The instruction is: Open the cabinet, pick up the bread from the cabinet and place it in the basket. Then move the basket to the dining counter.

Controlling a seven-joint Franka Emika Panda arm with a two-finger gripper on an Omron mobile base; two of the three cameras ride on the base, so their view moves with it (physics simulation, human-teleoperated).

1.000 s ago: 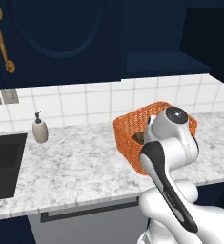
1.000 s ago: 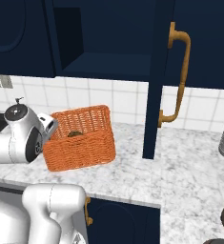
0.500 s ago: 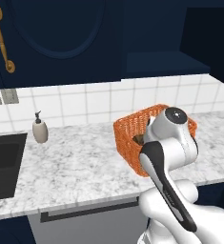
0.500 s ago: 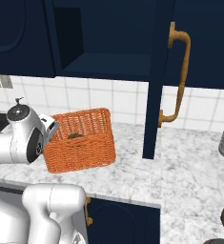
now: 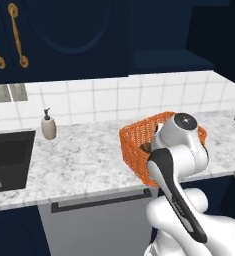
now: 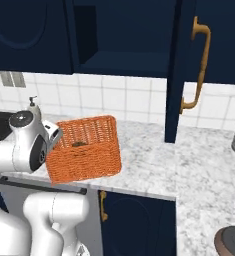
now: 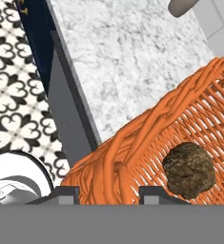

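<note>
Right now we have the orange woven-mesh rectangular basket [image 6: 84, 150] lifted and tilted just above the front part of the white-and-grey speckled marble countertop [image 6: 149, 160], its lower corner hanging out past the counter's front edge in the right base view. Inside it lies the small dark brown lump of bread [image 7: 188, 169], resting against the mesh wall; a sliver of it shows over the rim in the left base view [image 5: 145, 147]. Our two-finger gripper [image 7: 108, 190] is clenched on the thick braided rim of the basket, one dark fingertip on either side of the weave in the hand view. Our white arm [image 5: 181, 150] hides much of the basket's near side from the left.

Above, the dark navy wall cabinet [image 6: 129, 35] stands open, its door [image 6: 176, 70] swung out edge-on with a curved gold handle [image 6: 199, 65], and the navy shelf [image 6: 124, 65] shows inside. A neighbouring arched-panel door [image 5: 71, 35] is closed. White square tiles [image 5: 114, 100] line the wall behind the counter. To the left sit a small beige soap dispenser [image 5: 48, 125] and a black sink [image 5: 9, 157]. Below the counter edge runs a grey drawer front with a dark bar handle [image 5: 99, 202], and patterned black-and-white floor tiles [image 7: 13, 95] show in the hand view.
</note>
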